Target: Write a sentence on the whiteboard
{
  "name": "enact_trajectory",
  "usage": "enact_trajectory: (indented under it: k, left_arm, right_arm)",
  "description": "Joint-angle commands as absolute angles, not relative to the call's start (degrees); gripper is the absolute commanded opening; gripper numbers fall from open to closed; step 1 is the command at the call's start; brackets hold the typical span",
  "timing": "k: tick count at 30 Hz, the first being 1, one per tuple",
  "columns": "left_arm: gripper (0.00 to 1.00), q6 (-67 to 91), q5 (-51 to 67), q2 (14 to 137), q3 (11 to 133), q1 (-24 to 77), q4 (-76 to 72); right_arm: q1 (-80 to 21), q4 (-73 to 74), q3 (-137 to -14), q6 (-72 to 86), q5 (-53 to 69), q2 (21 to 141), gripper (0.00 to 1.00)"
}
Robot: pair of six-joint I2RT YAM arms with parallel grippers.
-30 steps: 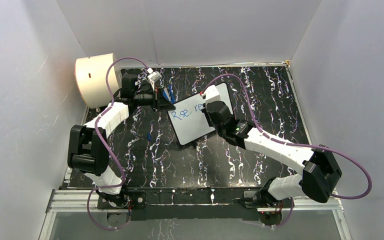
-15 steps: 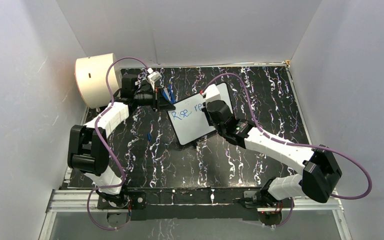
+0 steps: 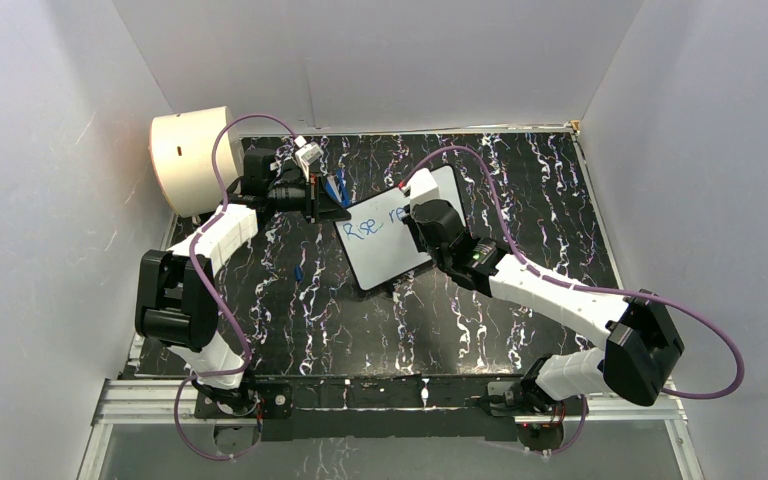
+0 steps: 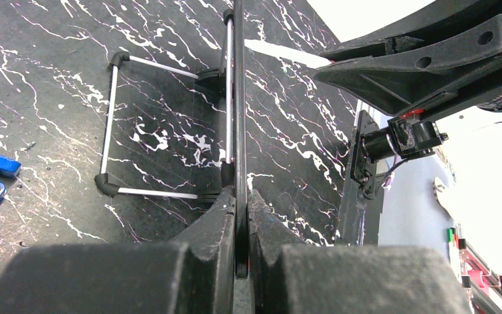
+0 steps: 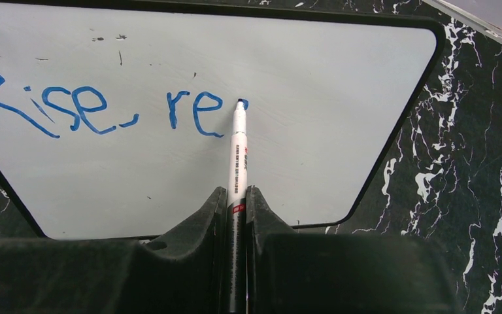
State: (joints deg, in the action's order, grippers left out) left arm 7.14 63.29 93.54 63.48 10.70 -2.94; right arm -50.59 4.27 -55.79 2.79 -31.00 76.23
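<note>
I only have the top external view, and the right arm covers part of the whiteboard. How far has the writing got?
Observer: In the right wrist view the sentence reads "Rise re", in blue, all on one line.
Operator: Where is the pen tip?
Observer: The marker pen has its tip on the whiteboard just right of the last "e", at a small blue mark.
Operator: Is the left arm gripping the board?
Observer: Yes. In the left wrist view the left gripper is shut on the whiteboard's edge, which shows there edge-on.
</note>
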Motion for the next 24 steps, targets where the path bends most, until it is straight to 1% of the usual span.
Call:
enact_trajectory:
  k: [1, 9, 24]
  left_arm:
    - [0.0, 6.24, 65.92, 93.07, 65.03, 11.44, -1.42]
    - [0.0, 6.2, 65.92, 93.08, 65.11, 11.45, -1.33]
    - [0.0, 6.0, 65.86, 93.0, 65.12, 11.45, -1.08]
  right_arm:
    - [-50.35, 2.38, -58.99, 2.37, -28.86, 75.98, 0.0]
    - [-50.27, 5.8, -59.1, 3.05, -27.37, 76.03, 0.0]
    - [-50.32, 9.66, -57.87, 4.22, -28.89, 76.46, 0.0]
